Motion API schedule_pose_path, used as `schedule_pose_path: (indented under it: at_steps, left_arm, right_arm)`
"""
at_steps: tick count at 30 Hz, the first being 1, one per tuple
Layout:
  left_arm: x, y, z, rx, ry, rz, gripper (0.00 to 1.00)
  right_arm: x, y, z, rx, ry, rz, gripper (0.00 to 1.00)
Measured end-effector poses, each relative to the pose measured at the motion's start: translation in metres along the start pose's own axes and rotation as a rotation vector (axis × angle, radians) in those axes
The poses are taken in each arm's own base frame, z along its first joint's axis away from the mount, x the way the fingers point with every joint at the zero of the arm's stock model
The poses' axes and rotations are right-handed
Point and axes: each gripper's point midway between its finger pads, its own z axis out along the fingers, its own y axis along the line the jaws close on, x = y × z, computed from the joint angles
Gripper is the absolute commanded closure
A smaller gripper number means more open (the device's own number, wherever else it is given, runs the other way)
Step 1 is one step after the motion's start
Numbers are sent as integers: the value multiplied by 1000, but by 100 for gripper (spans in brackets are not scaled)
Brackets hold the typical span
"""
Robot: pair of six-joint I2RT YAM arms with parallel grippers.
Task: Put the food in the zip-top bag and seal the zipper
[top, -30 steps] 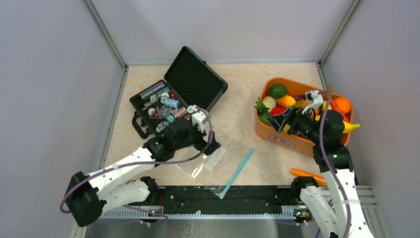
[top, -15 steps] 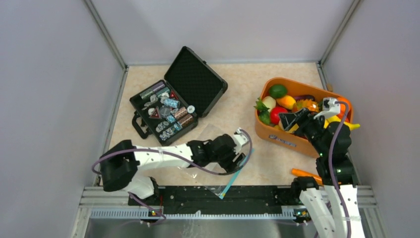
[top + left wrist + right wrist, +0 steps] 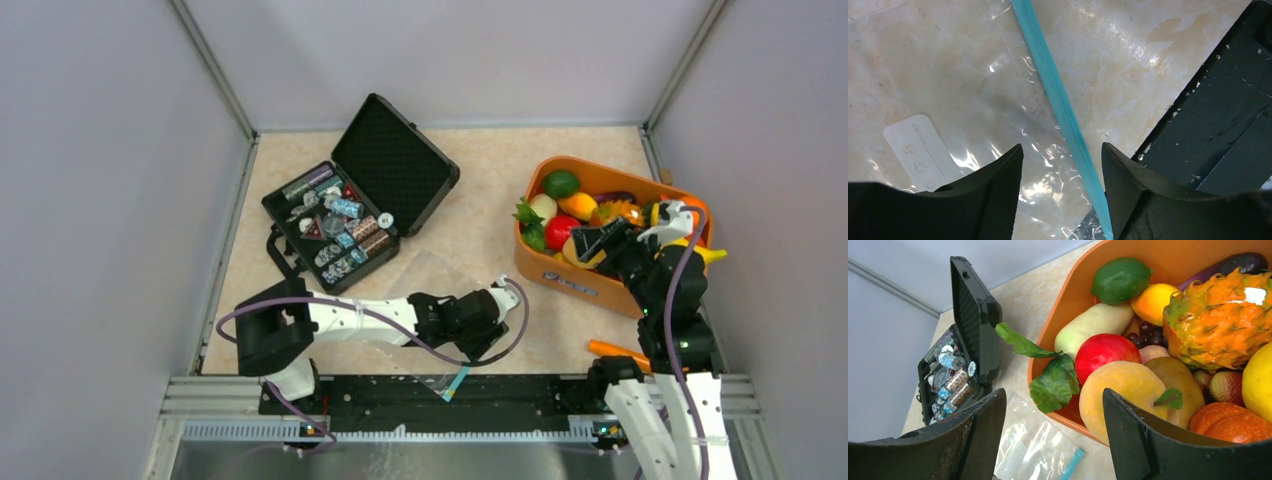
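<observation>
The left end effector [image 3: 1062, 146] hangs low over the zip-top bag [image 3: 948, 75], its two dark fingers parted and clasping nothing. The bag lies flat and empty on the marbled table [image 3: 480, 170], close to the near edge. The teal zipper [image 3: 1048, 80] runs up between the parted fingers, closer to the right-hand one in the left wrist view, along the bag's edge that faces the orange basket [image 3: 560, 275]. A white label patch [image 3: 918, 150] shows through the clear plastic just beside the other finger. The zipper's near end reaches the black rail [image 3: 1228, 115] where the arms are mounted. At the right of the table, the right end effector [image 3: 1054, 391] is poised above the basket's near rim, fingers spread and empty. The food [image 3: 1120, 390] is mostly heaped in the basket. Among it are a green lime [image 3: 1120, 280], a red apple [image 3: 1103, 352], a pale oblong piece [image 3: 1093, 325], an orange dragon fruit [image 3: 1223, 320] and a sprig of leafy greens [image 3: 1053, 380] drooping over the basket wall. A yellow-orange fruit, the nearest piece, sits just beyond the right fingers, though none of it is touched. To the bag's far left, an open black case [image 3: 395, 165] stands on the table. Its tray is packed with small wrapped items [image 3: 335, 225]. An orange stick [image 3: 620, 352] lies beside the right arm's base.
</observation>
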Motion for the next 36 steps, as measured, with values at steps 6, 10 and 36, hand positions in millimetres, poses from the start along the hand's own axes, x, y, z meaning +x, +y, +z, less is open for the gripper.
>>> schedule_pose_path:
  at_steps: [6,10,36]
  left_arm:
    - [3,4,3,-34,9,2,44]
    - [8,7,8,-52,23,1,44]
    - [17,8,22,-66,49,14,68]
  right_arm:
    - [0,-8,0,42,-5,10,31]
    - [0,-14,-1,77,-11,18,30]
    - [-2,-22,-5,124,-35,23,28]
